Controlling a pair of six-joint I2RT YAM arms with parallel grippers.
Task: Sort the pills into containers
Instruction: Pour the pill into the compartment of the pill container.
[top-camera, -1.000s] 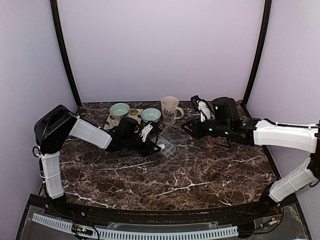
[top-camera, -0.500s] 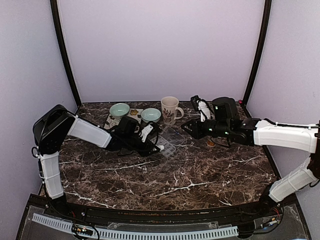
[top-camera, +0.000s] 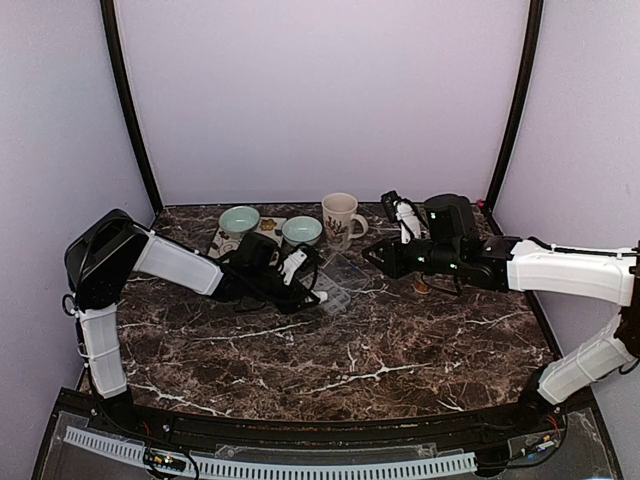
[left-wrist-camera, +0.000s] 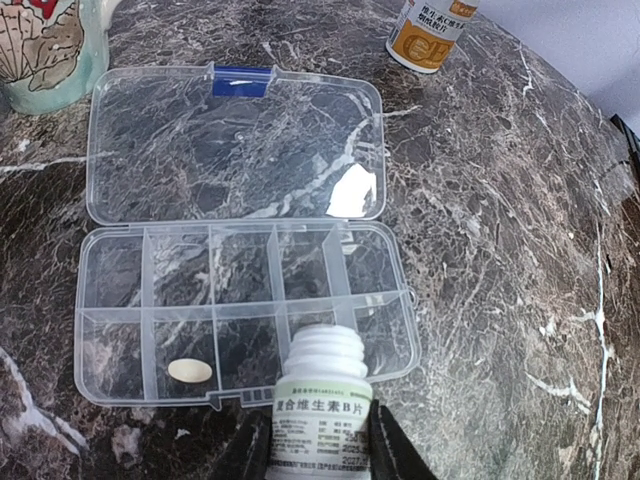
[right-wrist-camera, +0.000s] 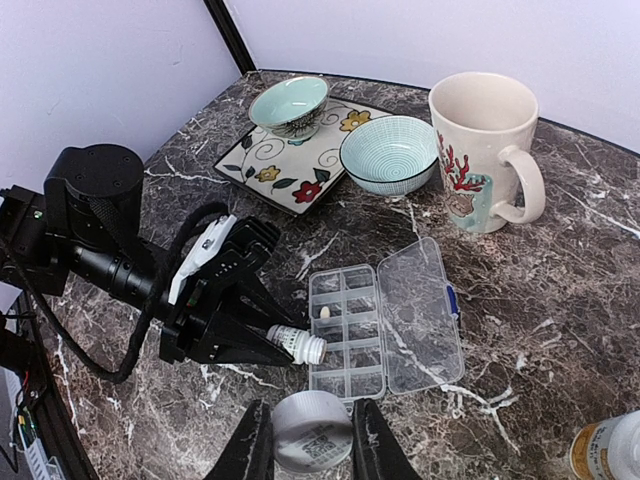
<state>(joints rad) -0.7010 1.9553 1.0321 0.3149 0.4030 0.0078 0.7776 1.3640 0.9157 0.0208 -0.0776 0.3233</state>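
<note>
The dark marble table carries everything. The left arm reaches in from 9 o'clock and the right arm from 3 o'clock, seen from above.

At the back of the table, at about 11 o'clock, lies a square flowered plate. One pale green bowl stands on it, and a second bowl stands at its right edge. A cream mug stands at 12 o'clock.

The clear organiser box lies flat at 6 o'clock from the mug, between the two grippers. Its lid is folded fully open on the table.

The left gripper has its jaws pinching a white bottle. The bottle lies tilted over, and its open mouth is above the near edge of the box.

The right gripper has its jaws pinching a round grey cap, above the table and near the box.

An orange-labelled bottle stands upright at 1 o'clock from the box in the left wrist view, well apart from it.

One pale oval pill lies in the box, at 7 o'clock in that view, in the second compartment from the left of the near row.
</note>
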